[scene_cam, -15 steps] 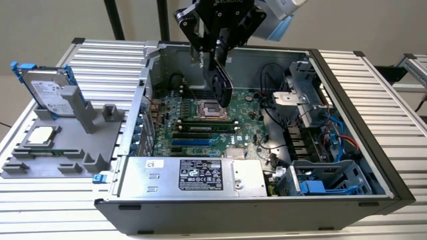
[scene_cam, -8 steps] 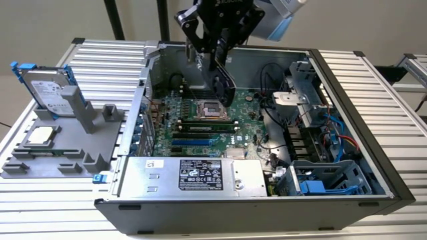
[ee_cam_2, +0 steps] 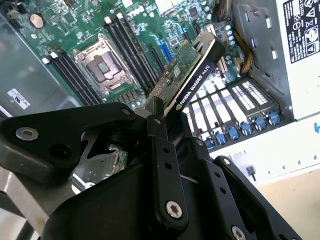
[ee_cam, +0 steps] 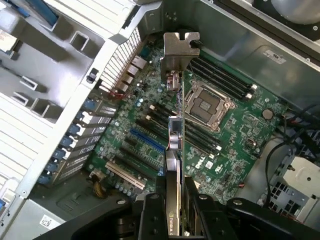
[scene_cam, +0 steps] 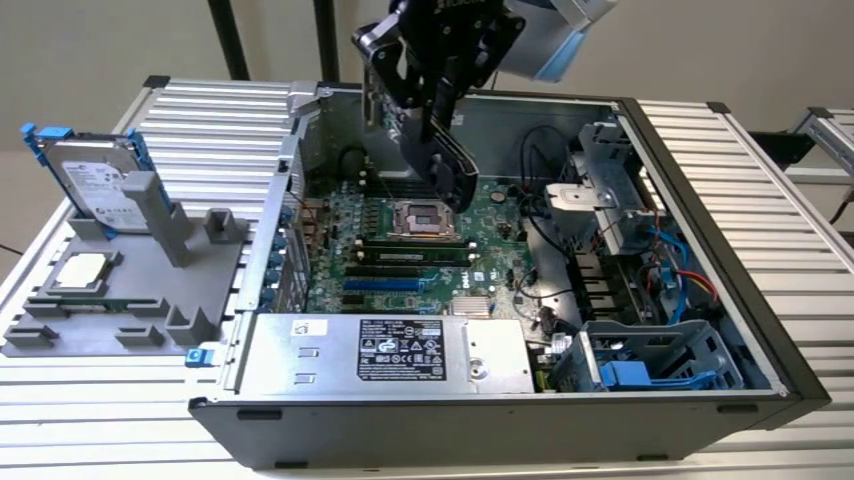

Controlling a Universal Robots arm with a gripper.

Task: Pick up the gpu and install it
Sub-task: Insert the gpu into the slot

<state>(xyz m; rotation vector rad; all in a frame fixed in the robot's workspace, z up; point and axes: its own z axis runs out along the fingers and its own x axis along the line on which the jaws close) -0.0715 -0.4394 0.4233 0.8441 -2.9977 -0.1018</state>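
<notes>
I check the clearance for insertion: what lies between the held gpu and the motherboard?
Only open air, in the first wrist view; the gripper holds the gpu above the motherboard.

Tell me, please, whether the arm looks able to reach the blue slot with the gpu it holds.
Probably yes: the jaws hold the gpu above the open case, and the blue slot lies bare, with no card or cable across it.
</notes>
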